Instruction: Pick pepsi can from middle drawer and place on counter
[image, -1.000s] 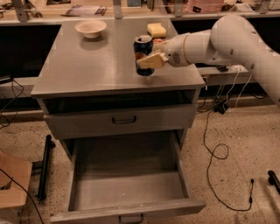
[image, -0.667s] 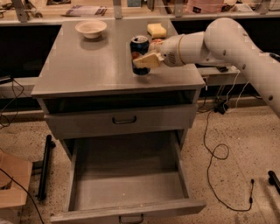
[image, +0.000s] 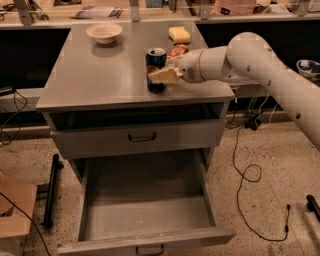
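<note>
Transfer stage, near its end. The gripper (image: 159, 75) is at the front right part of the counter (image: 100, 75), and its tan fingers (image: 163, 76) are opening around the pepsi can (image: 156, 57). One finger crosses the can's front face; the other is hidden behind it. The can stands upright between the fingers, and its base appears to meet the counter surface, though contact cannot be confirmed. Well below the fingers, the middle drawer (image: 145, 220) is pulled fully out and holds nothing visible, so the pick is judged complete. A red-orange can (image: 178, 50) lies just behind the fingers. A yellow sponge (image: 179, 34) is farther back, and a white bowl (image: 104, 32) sits well beyond the fingertips at the far left. What remains, by this judgement, is withdrawing.
</note>
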